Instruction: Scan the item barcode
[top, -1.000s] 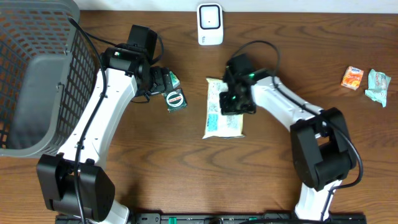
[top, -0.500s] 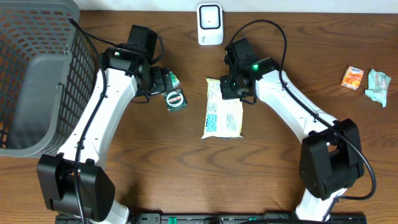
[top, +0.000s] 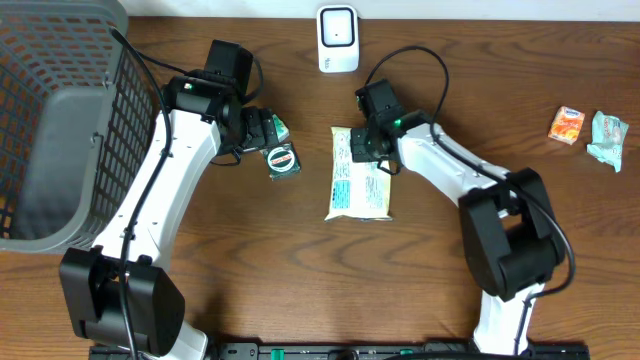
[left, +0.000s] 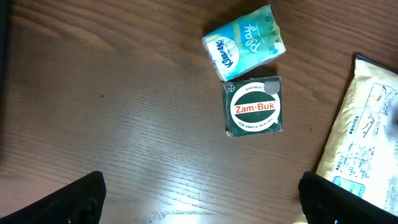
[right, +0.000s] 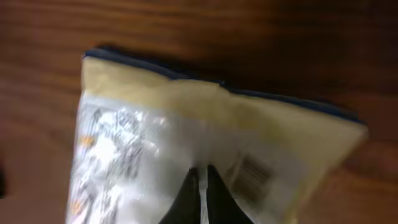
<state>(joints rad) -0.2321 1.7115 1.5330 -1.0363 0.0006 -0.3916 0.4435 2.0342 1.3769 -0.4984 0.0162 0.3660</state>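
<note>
1. A wooden desk (top: 300, 270), brown and dark-grained, carries everything here.
2. A grey mesh basket (top: 60, 170) fills the ten o'clock corner, running off the edge of the overhead view.
3. A dark green square box (left: 255, 107) printed "Zam-Buk" lies flat, label up, at about ten o'clock from the desk's middle.
4. A small teal-and-white tissue pack (left: 245, 42) sits just beside that box, at its twelve o'clock, slightly tilted.
5. An orange packet (top: 566, 124) lies far out at two o'clock.
6. A pale teal wrapper (top: 607, 136) lies just beside it, at its three o'clock.
</note>
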